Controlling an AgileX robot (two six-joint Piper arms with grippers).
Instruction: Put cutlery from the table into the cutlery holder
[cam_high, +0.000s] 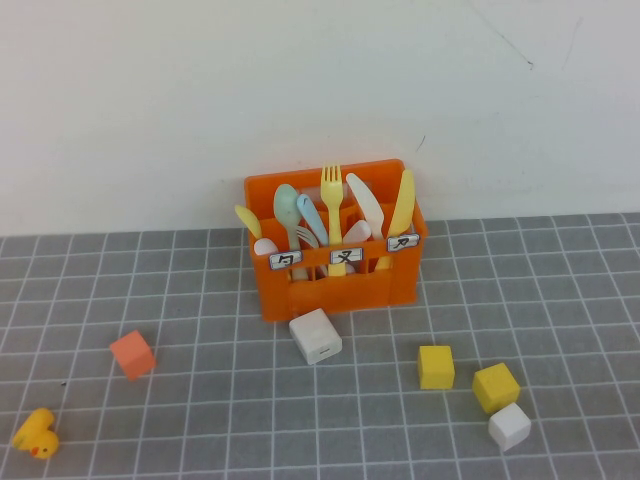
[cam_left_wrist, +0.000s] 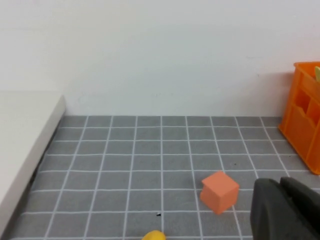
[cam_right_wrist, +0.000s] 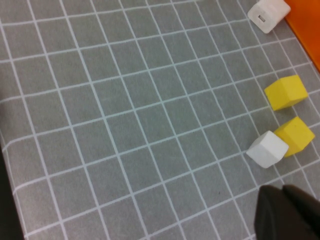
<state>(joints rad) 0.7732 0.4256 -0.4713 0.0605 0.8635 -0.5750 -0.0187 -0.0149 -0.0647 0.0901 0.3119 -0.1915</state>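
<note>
The orange holder (cam_high: 335, 255) stood upright on the grey table (cam_high: 200, 300), close to the white back wall, with three small white labels across its front. Both task pieces were already inside it: the yellow fork (cam_high: 331, 195) stood tines-up in the middle compartment, and the light blue utensil (cam_high: 311, 217) leaned in the left part of the crate beside a mint-green spoon (cam_high: 287, 205). A white knife (cam_high: 364, 207) and a yellow knife (cam_high: 401, 206) stuck up on the right side, and another yellow handle (cam_high: 247, 222) leaned out at the left end. No cutlery lay on the table. Just in front of the holder sat a white block (cam_high: 316, 336); farther right were two yellow cubes (cam_high: 436, 366) (cam_high: 496, 387) and a small white cube (cam_high: 509, 426) touching the nearer yellow one. An orange cube (cam_high: 132, 354) and a yellow duck (cam_high: 36, 433) lay well apart on the left. Neither arm showed in the high view. The left gripper (cam_left_wrist: 285, 210) appeared only as a dark shape in its wrist view, low near the orange cube; the right gripper (cam_right_wrist: 287, 212) likewise hung above the table near the white cube. I could not tell how either pair of jaws stood.
</note>
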